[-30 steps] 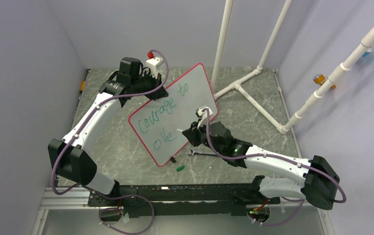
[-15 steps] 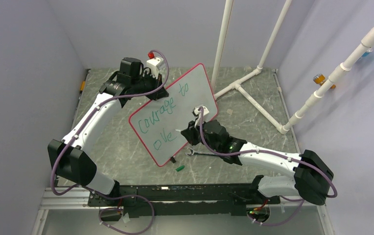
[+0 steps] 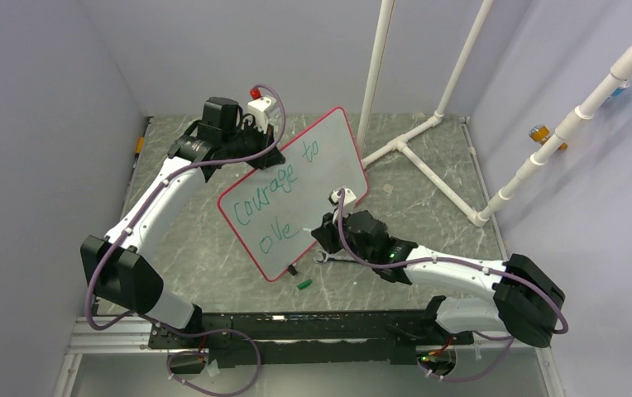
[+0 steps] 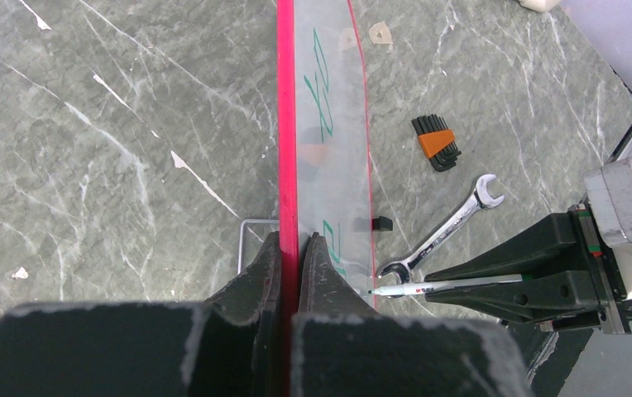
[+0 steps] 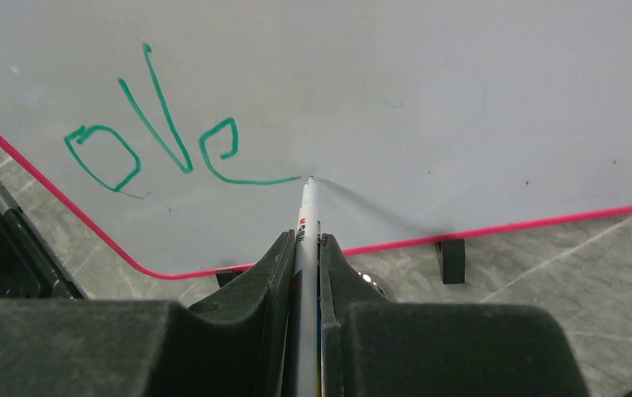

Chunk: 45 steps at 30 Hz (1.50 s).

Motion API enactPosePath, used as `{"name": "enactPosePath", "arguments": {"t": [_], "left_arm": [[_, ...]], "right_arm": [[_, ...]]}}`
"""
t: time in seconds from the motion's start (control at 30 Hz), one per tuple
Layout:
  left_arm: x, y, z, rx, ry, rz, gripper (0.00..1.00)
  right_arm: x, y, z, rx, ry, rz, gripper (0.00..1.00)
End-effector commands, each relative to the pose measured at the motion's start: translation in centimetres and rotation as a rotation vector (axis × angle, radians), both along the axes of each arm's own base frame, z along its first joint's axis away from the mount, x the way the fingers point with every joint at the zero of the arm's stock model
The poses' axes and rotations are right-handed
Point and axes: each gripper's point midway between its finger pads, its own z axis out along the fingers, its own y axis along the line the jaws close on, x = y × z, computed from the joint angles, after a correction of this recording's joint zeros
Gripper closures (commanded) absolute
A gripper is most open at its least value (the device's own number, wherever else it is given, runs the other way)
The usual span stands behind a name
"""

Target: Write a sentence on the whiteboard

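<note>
Green lettering, the sentence (image 3: pixel 273 188), reads "Courage to" above "ove" and slants across the whiteboard (image 3: pixel 337 161), which is propped on edge on the bench (image 3: pixel 428 186). The left end effector (image 4: pixel 292 241) pinches its red rim; the right end effector (image 5: pixel 306 243) pinches a marker (image 5: pixel 307 207), its tip touching the board just past the "e".

Soft, even light from above fills the top view, leaving only faint shadows on the tabletop (image 3: pixel 428 190) beside the arms and no hard glare. In the right wrist view the whiteboard (image 5: pixel 462 99) shows flat pale grey, the marker (image 5: pixel 307 207) tip throws a faint shadow to its right, and the right gripper (image 5: pixel 307 241) looks dark and soft. The left wrist view is crisp on the tabletop, with a pale sheen on the board and the left gripper (image 4: pixel 292 240) blurred.
</note>
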Motion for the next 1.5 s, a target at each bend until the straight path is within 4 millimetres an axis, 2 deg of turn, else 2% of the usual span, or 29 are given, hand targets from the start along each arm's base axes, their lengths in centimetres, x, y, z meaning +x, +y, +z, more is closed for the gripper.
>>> {"name": "enactPosePath", "arguments": {"t": [0.0, 0.17, 0.33, 0.6, 0.8, 1.13, 1.47], "left_arm": [[0.7, 2.9, -2.5, 0.185, -0.038, 0.057, 1.00], [0.7, 3.0, -2.6, 0.189, -0.036, 0.059, 1.00], [0.7, 3.0, -2.6, 0.187, -0.036, 0.059, 1.00], [0.6, 2.9, -2.5, 0.184, -0.037, 0.055, 1.00], [0.5, 2.9, -2.3, 0.183, -0.040, 0.054, 1.00], [0.5, 2.9, -2.2, 0.183, -0.044, 0.055, 1.00], [0.5, 3.0, -2.3, 0.187, -0.042, 0.057, 1.00]], "right_arm": [[0.1, -0.1, 1.5, 0.066, -0.025, -0.017, 1.00], [0.1, -0.1, 1.3, 0.067, -0.020, -0.016, 1.00], [0.3, 0.3, 2.1, 0.073, -0.032, -0.011, 1.00], [-0.8, 2.2, 6.7, 0.190, -0.106, 0.111, 1.00], [-0.1, 2.7, 8.0, 0.206, -0.143, 0.105, 1.00], [2.2, 2.8, 6.7, 0.161, -0.130, 0.010, 1.00], [1.5, 1.5, 2.8, 0.108, -0.065, -0.012, 1.00]]}}
